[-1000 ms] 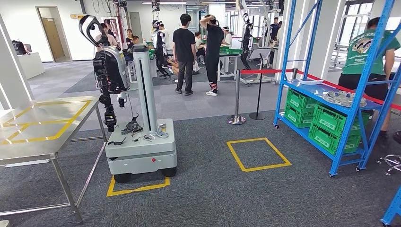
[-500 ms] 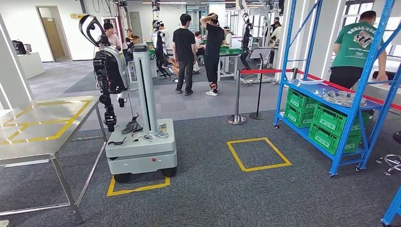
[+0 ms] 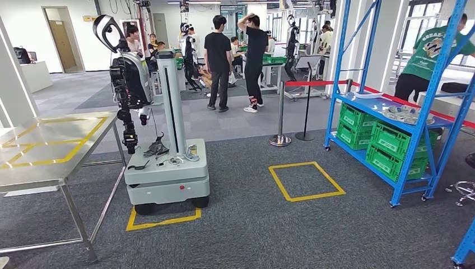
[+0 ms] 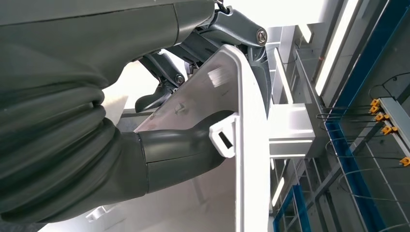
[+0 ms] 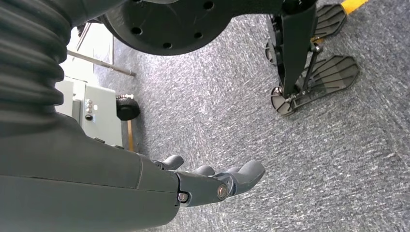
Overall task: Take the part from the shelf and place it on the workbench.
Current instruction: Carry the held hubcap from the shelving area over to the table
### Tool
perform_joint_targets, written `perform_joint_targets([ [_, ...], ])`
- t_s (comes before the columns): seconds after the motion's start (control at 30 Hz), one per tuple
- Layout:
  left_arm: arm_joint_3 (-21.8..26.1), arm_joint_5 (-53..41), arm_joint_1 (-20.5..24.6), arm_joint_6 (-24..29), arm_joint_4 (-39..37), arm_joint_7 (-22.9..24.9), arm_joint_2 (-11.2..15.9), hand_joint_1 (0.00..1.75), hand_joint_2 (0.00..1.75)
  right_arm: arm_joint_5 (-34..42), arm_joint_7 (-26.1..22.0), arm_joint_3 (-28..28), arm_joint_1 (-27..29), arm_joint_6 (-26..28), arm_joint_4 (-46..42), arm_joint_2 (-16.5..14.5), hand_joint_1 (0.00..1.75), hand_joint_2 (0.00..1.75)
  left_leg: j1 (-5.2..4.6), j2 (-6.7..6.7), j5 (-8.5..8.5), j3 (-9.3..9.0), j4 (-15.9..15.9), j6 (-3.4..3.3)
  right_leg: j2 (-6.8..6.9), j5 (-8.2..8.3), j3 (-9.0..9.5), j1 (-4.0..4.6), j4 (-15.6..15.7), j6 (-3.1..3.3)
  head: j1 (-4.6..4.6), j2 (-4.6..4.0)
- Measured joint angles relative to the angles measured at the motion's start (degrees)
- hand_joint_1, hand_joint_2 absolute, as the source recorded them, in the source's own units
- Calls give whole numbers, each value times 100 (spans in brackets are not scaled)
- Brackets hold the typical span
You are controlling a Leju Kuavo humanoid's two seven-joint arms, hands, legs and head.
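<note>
The workbench (image 3: 53, 147) stands at the far left, its steel top marked with yellow tape boxes, likely the drop zones. Just right of it a wheeled robot (image 3: 162, 140) is parked inside a floor outline, close to the bench corner. Farther right a yellow square (image 3: 306, 182) on the carpet probably marks a standing spot before the blue shelf (image 3: 403, 106), which carries green crates (image 3: 386, 145) low down and a tray of pale pieces higher up. A person (image 3: 428, 61) in green stands behind that rack.

The left hand (image 4: 159, 145) grips the part (image 4: 232, 159), a flat white panel: the thumb lies across its face beside a small clip and dark fingers hook over the far edge, so the panel is clamped from both sides for carrying. The right hand (image 5: 212, 181) hangs toward the carpet, fingers spread and holding nothing. With the part already off the shelf, the remaining job is probably to reach the bench on the left.
</note>
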State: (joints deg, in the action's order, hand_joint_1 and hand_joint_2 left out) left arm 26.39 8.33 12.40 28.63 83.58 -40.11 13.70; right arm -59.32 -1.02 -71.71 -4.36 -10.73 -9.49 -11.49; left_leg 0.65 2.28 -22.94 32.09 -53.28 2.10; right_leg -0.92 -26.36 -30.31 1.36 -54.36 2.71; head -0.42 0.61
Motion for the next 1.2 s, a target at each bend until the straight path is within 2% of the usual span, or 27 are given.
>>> perform_joint_targets([
  [0.1, -1, -10, 4, 0, 1, -1, 0, 175, 175, -1, -3, -1, -1, 10, 0, 2, 0, 175, 0, 0, -41, 40, -86, -2, 0, -41, -37, 1, -84, 1, 0, 0],
  [0.6, -1, -73, 55, 0, -2, -1, -23, 175, 175, -32, 16, -1, -1, 50, 0, 3, 0, 175, -1, 1, -46, 43, -91, -3, 0, -44, -33, 0, -89, 1, 0, 0],
  [0.8, -1, -92, 84, -8, 0, -1, -48, 175, 175, -45, 69, -1, -1, -37, 0, 1, 0, 175, -22, -4, -107, 61, -171, -102, -4, -70, -30, -26, -109, -71, -1, 0],
  [0.87, -1, -93, 82, -13, 7, 0, -50, 175, 175, -46, 69, -1, -3, -38, 0, 4, 0, 175, 11, -25, -72, 27, -105, -124, -11, -108, -36, -19, -152, -103, 1, 0],
  [0.9, -1, -93, 82, -16, 12, 0, -51, 175, 175, -48, 68, -1, -5, -38, 0, 5, 0, 175, 29, -48, -51, 9, -65, -137, -9, -196, -88, -21, -276, -131, 1, 0],
  [0.93, -1, -94, 79, -20, 16, 0, -54, 175, 175, -49, 68, -1, -8, -38, 0, 7, 0, 175, 49, -78, -33, -3, -34, -148, -4, -350, -202, -32, -524, -165, 2, 0],
  [1.0, -1, -95, 73, -25, 21, 0, -63, 175, 175, -53, 67, -1, -11, -37, 0, 8, 0, 175, 52, -140, -38, 8, -42, -159, 5, -749, -586, -88, -1284, -240, 3, 0],
  [1.03, -1, -95, 68, -27, 20, 0, -69, 175, 175, -53, 67, -1, -11, -36, 0, 8, 0, 175, 57, -164, -46, 22, -59, -152, 7, -882, -766, -125, -1629, -275, 4, 0],
  [1.07, -1, -95, 64, -29, 19, 0, -76, 175, 175, -53, 67, -1, -7, -32, 0, 8, 0, 175, 68, -181, -56, 35, -80, -136, 12, -909, -859, -164, -1798, -311, 3, 0],
  [1.1, -1, -94, 62, -31, 19, 0, -80, 175, 175, -53, 66, -2, -1, -26, 0, 8, 0, 175, 85, -189, -68, 50, -108, -110, 19, -826, -833, -205, -1739, -347, 4, 0],
  [1.13, -1, -93, 61, -32, 18, 0, -83, 175, 175, -52, 66, -2, 5, -19, 0, 8, 0, 175, 108, -197, -84, 66, -149, -74, 27, -661, -686, -249, -1462, -387, 4, 0],
  [1.17, -1, -93, 63, -33, 19, 0, -83, 175, 175, -52, 64, -3, 8, -14, 0, 9, 0, 175, 131, -202, -106, 88, -206, -29, 35, -487, -474, -294, -1056, -429, 4, 0],
  [1.2, -1, -92, 64, -33, 26, 0, -78, 175, 175, -52, 64, -3, 7, -13, 1, 5, 0, 175, 141, -203, -135, 115, -269, 24, 34, -359, -300, -309, -721, -453, 8, 1],
])
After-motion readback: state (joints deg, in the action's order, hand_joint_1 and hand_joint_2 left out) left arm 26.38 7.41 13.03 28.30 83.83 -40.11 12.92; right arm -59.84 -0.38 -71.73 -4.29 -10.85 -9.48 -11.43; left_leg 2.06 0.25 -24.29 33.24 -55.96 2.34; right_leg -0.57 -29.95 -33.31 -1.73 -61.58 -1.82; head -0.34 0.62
